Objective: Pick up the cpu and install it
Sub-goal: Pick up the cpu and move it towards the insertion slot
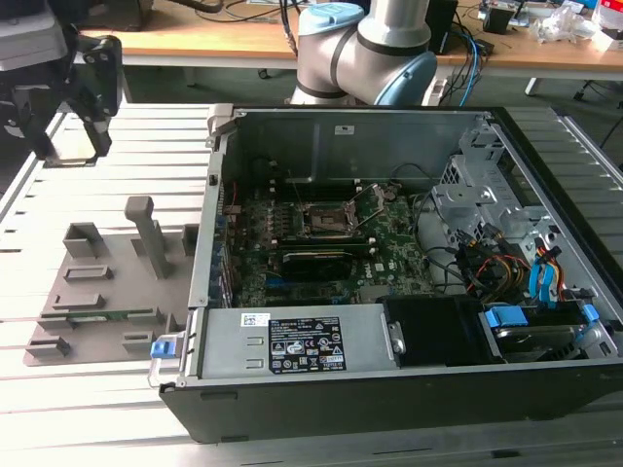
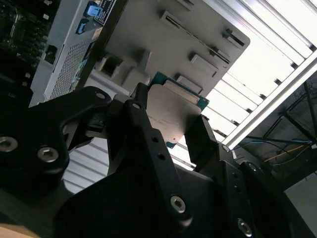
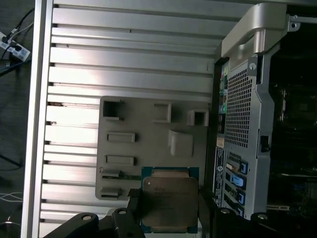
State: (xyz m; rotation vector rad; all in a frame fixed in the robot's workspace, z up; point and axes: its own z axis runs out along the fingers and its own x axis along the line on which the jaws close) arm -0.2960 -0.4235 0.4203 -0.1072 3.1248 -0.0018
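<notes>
Since an edge grip likely spares its faces, the black end effector is clamped on the opposite sides of the flat, silvery-grey square cpu.

At the upper left of the exterior view the gripper is cut off by the frame's left and top edges — what sits between its fingers is too dark and small to tell there. The arm runs out past the top edge, the computer case past the right edge. In both wrist views black fingers cover two sides of the cpu — in the first wrist view the picture's edge cuts off another.
</notes>
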